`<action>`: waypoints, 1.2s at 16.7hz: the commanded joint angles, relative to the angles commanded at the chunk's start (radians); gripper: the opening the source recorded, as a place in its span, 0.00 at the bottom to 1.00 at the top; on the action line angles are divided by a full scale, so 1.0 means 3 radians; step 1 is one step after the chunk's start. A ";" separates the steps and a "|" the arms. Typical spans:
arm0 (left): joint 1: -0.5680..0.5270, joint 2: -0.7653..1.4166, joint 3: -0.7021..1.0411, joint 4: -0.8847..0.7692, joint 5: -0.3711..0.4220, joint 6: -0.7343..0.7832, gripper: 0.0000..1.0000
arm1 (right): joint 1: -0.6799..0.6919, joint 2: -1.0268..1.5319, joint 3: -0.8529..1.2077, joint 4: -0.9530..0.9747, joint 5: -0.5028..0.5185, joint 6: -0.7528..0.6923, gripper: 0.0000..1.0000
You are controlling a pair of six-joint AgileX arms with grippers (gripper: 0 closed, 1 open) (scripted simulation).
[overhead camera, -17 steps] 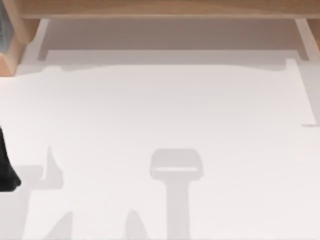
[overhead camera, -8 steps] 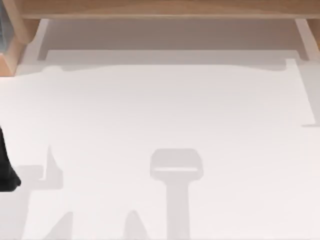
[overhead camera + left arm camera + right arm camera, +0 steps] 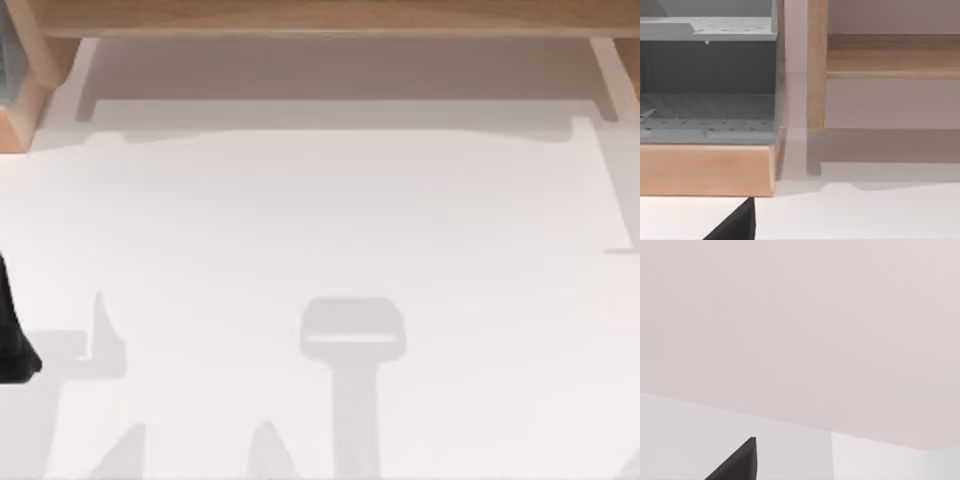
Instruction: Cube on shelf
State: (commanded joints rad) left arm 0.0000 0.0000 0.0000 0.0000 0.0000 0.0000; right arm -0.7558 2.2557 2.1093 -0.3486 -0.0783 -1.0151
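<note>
From above, the white bench [image 3: 320,220] is wide and bare in the middle, with soft grey shadows lying on it near 6 o'clock. The shelf [image 3: 330,15] runs along the far edge at 12 o'clock. It is a long light-brown board, and its pale legs come down to the bench near 11 o'clock and 1 o'clock. A wooden base with a grey box [image 3: 22,110] on it sits in the corner at about 10 o'clock, just beside the near leg of the shelf. Our left arm [image 3: 12,340] is a dark shape at the edge near 9 o'clock, low over the bench. In the left wrist view we look at that box and the shelf leg, and a small dark wedge there is likely a bit of the left end effector [image 3: 737,225]. We cannot tell if it is apart or together. In the right wrist view a like dark wedge, the right end effector [image 3: 737,462], hangs over bare white bench before a pale wall. We cannot tell its state either.
</note>
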 joint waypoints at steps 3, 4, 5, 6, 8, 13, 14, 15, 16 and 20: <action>0.0000 0.0000 0.0000 0.0000 0.0000 0.0000 1.00 | 0.0372 0.0109 0.0439 -0.1227 0.0042 0.0465 1.00; 0.0000 0.0000 0.0000 0.0000 0.0000 0.0000 1.00 | 0.0494 0.0155 0.0544 -0.1572 0.0040 0.0617 1.00; 0.0000 0.0000 0.0000 0.0000 0.0000 0.0000 1.00 | 0.0612 0.0204 0.0634 -0.1889 0.0033 0.0764 1.00; 0.0000 0.0000 0.0000 0.0000 0.0000 0.0000 1.00 | 0.0724 0.0253 0.0708 -0.2178 0.0021 0.0906 1.00; 0.0000 0.0000 0.0000 0.0000 0.0000 0.0000 1.00 | 0.0922 0.0348 0.0804 -0.2654 -0.0012 0.1161 1.00; 0.0000 0.0000 0.0000 0.0000 0.0000 0.0000 1.00 | 0.1153 0.0576 0.0868 -0.3274 -0.0072 0.1530 1.00; 0.0000 0.0000 0.0000 0.0000 0.0000 0.0000 1.00 | 0.1158 0.0591 0.0870 -0.3298 -0.0073 0.1544 1.00; 0.0000 0.0000 0.0000 0.0000 0.0000 0.0000 1.00 | 0.1158 0.0591 0.0870 -0.3298 -0.0073 0.1544 1.00; 0.0000 0.0000 0.0000 0.0000 0.0000 0.0000 1.00 | 0.1158 0.0591 0.0870 -0.3298 -0.0073 0.1544 1.00; 0.0000 0.0000 0.0000 0.0000 0.0000 0.0000 1.00 | 0.1141 0.0580 0.0858 -0.3292 -0.0074 0.1538 1.00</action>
State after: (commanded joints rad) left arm 0.0000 0.0000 0.0000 0.0000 0.0000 0.0000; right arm -0.4136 2.4298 2.3668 -1.3362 -0.1004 -0.5537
